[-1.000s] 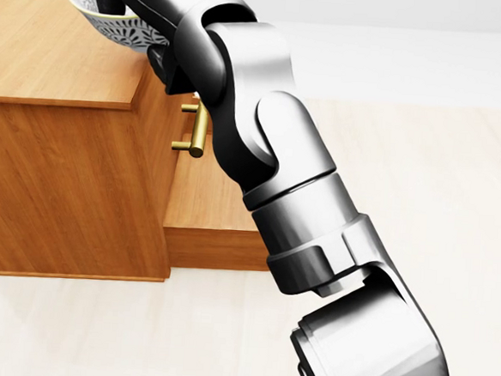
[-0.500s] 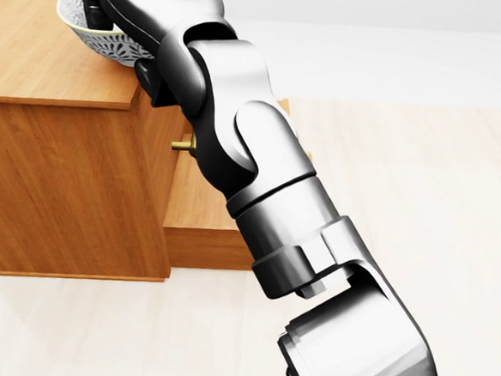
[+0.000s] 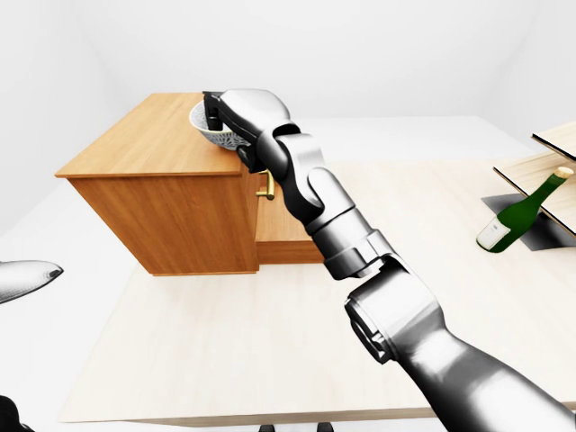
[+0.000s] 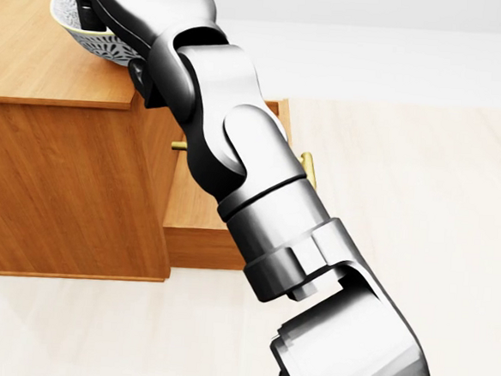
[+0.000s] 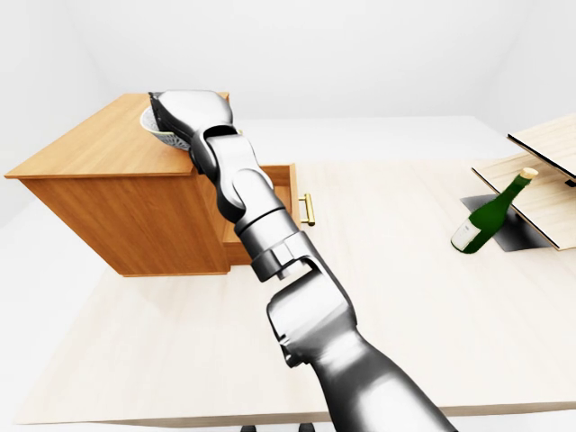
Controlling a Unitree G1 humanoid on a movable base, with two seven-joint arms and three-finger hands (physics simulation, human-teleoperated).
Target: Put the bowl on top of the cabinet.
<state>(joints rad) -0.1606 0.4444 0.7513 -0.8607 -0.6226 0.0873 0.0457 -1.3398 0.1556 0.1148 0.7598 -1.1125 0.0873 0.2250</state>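
1. The bowl (image 4: 81, 32) is at the top of the cabinet (image 4: 54, 166), near the right edge of its wooden top in the head view. It has a white inside and a dark pattern on the outside. I cannot tell if its base already rests on the wood or is a little above it.
2. My right hand (image 3: 214, 115) is at the bowl. In the left-eye view I see dark fingers (image 3: 212, 110) going down over the rim into the bowl, so I judge the hand is grasping the bowl at its rim. Most of the hand is hidden behind the wrist.
3. My right arm (image 4: 242, 179) goes from the bottom right of the head view up to the top left, and it covers a big part of the cabinet's right side.
4. Under the top, a drawer (image 5: 286, 193) of the cabinet stands open toward the right in the right-eye view, with a brass handle (image 5: 309, 209) on its face.
5. The cabinet stands on a pale wooden tabletop (image 3: 225, 333).
6. Well apart, at the right of the left-eye view, a green bottle (image 3: 522, 211) with a white label is tilted, its neck up toward the right, beside a wooden board (image 3: 540, 171).
7. My left hand (image 3: 22, 279) shows only as a grey tip at the left edge of the left-eye view. I cannot tell if it is released or clenched.
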